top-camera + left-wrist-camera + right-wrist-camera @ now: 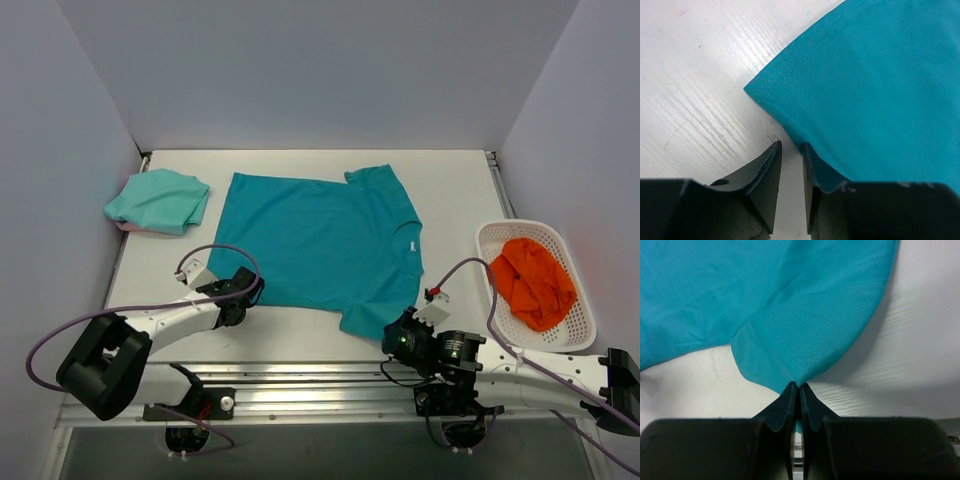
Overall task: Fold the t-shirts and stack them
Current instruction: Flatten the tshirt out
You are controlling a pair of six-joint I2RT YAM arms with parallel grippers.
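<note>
The deep teal t-shirt lies spread flat mid-table, neck to the right. The paler mint t-shirt sits folded at the back left. My left gripper is at the teal shirt's near-left hem corner. In the left wrist view the gripper stands narrowly open with bare table in the gap, and the shirt's edge lies under the right finger. My right gripper is at the near sleeve. In the right wrist view the gripper is shut, pinching the teal sleeve's edge.
A white basket holding an orange cloth stands at the right edge of the table. Grey walls close in the left, back and right sides. A metal rail runs along the near edge.
</note>
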